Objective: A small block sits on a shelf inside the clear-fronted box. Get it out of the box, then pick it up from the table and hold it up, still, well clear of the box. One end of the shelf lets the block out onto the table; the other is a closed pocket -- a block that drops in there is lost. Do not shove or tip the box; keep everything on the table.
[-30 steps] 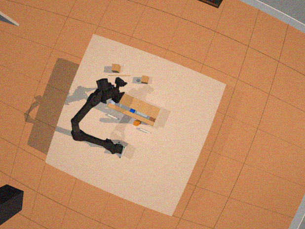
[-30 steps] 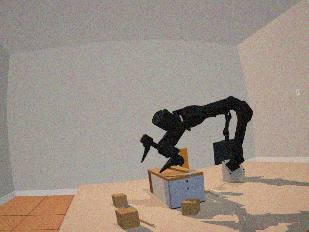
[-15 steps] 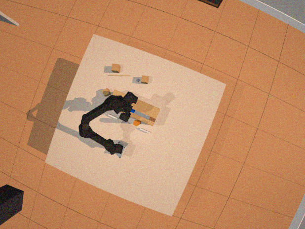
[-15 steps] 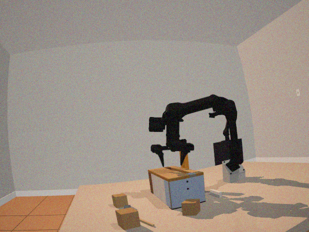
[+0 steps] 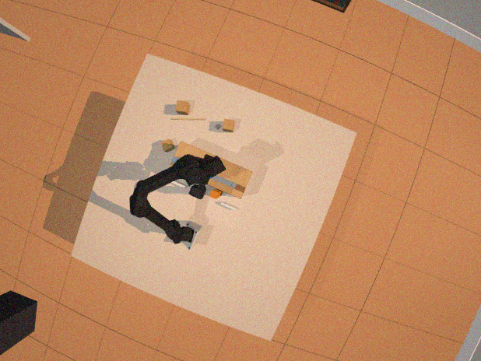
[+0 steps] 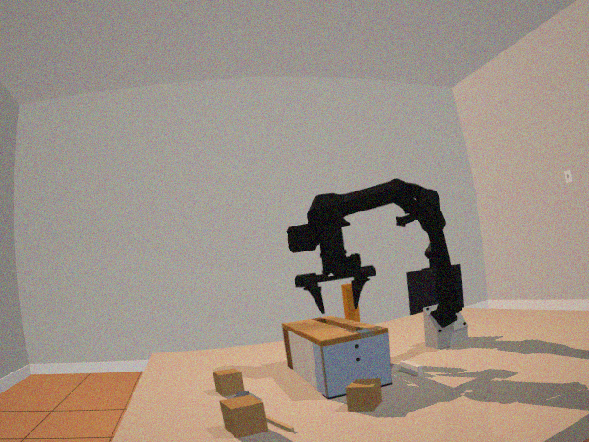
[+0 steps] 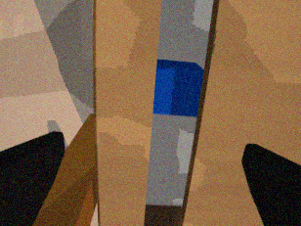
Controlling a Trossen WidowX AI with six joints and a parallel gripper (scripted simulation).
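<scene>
One small blue block (image 7: 178, 87) lies inside the box (image 6: 334, 333), seen through a narrow slot in the wooden lid from the wrist view. It sits on a grey shelf strip between two tan lid panels. Above the box hangs the black pincer (image 6: 335, 291), its two pointed fingers spread wide apart and holding nothing. An upright orange board (image 6: 351, 301) stands just beside one finger at the box's far side. The box rests on the pale table (image 6: 453, 419). Three small brown cubes lie near it: one (image 6: 363, 394) just in front, two (image 6: 228, 381) (image 6: 243, 415) further off.
</scene>
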